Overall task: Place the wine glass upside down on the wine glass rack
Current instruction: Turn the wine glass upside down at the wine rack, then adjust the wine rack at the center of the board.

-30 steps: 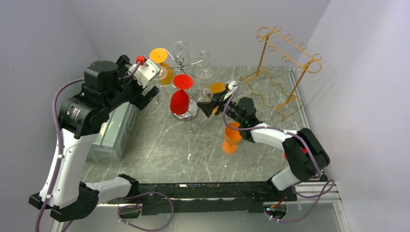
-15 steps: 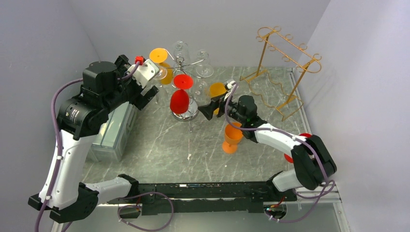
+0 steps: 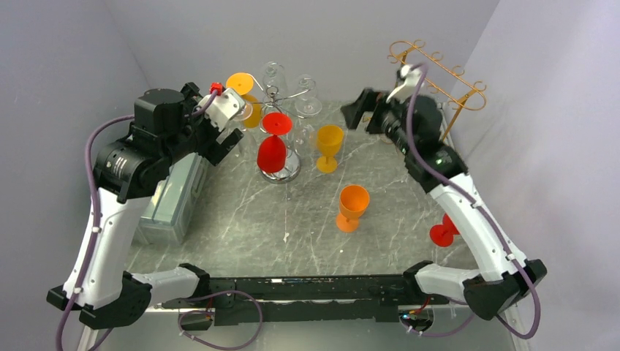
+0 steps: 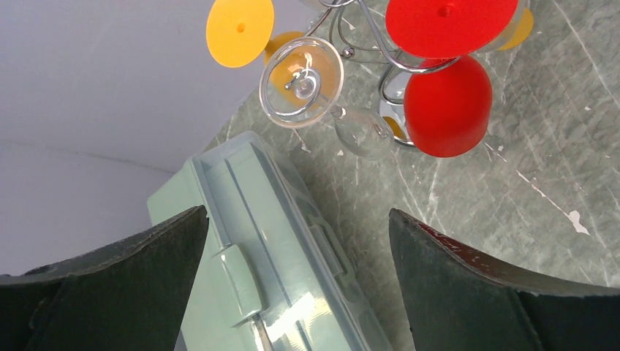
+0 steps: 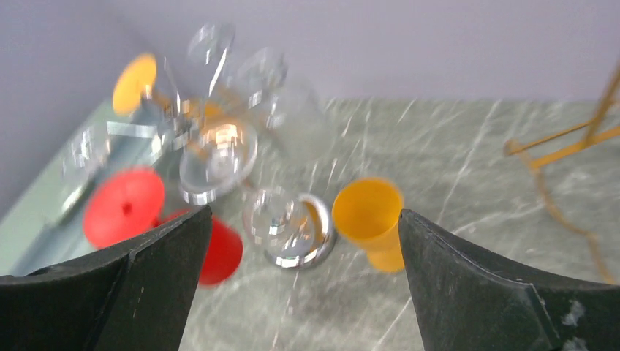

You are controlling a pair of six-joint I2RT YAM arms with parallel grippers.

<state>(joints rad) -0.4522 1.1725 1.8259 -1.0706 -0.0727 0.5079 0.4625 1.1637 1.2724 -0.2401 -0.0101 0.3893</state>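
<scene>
The right gripper (image 5: pixel 300 216) has lifted away from the rack (image 3: pixel 286 174) and swung up to the far right, and the yellow glass (image 3: pixel 329 146) that was at its fingers (image 5: pixel 139 285) now stands alone. Those fingers are spread wide with nothing between them. The left gripper (image 4: pixel 296 216) has barely shifted; its fingers (image 4: pixel 117 285) are also wide apart and empty.

Nearest, an orange glass (image 3: pixel 352 207) stands upright on the table (image 3: pixel 241 212), well short of the right fingers and far below them. The box (image 4: pixel 278 241) lies directly under the left fingers.

Farther out, the yellow glass stands rim up on the table, ahead of and below the right fingers, just beside the rack's base and not on the rack. That wrist view is blurred.

Ahead of the left fingers a red glass (image 4: pixel 446 102) hangs upside down on the rack. A clear glass (image 4: pixel 301 82) hangs beside it, nearer those fingers, and an amber glass (image 4: pixel 240 31) hangs beyond. A gold rack (image 3: pixel 468 99) stands just behind the right gripper.
</scene>
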